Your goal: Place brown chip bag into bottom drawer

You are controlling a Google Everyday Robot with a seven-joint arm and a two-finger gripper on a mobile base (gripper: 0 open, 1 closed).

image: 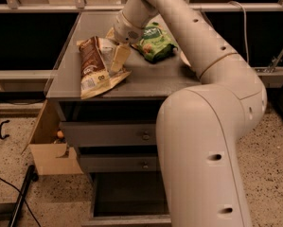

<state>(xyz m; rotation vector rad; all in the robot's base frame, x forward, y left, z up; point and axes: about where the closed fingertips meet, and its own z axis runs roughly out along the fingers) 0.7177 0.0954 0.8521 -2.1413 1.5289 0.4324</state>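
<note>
**A:** Where's the brown chip bag (94,69)?

**B:** Flat on the bench (155,82), near its front-left corner, with the lower end reaching the front edge. The claw (116,63) is down on the bag's right side, touching or nearly touching it. The claw is partly open and closing, but I cannot tell whether it has hold of the bag.

**A:** So the step is the pick-up?

**B:** I'd judge so. The bag is thin and crinkly, so it should be pinched at a raised fold or an edge rather than pressed on from above, which would only slide it. The grip should be firm before lifting, as the foil is likely slippery.

**A:** Anything close by?

**B:** A green snack bag (155,42) sits toward the back of the bench, just right of the claw and apart from the brown one. It should stay put.

**A:** And the target?

**B:** The bottom drawer (124,195) is pulled out below two shut upper drawers (108,135), its dark inside showing. The robot's own arm (207,136) hides its right part, so the carry should come down on the left.

**A:** The room?

**B:** Speckled floor (278,164), a cardboard box (48,159) left of the cabinet, and a dark cable (8,193) on the ground.
</note>
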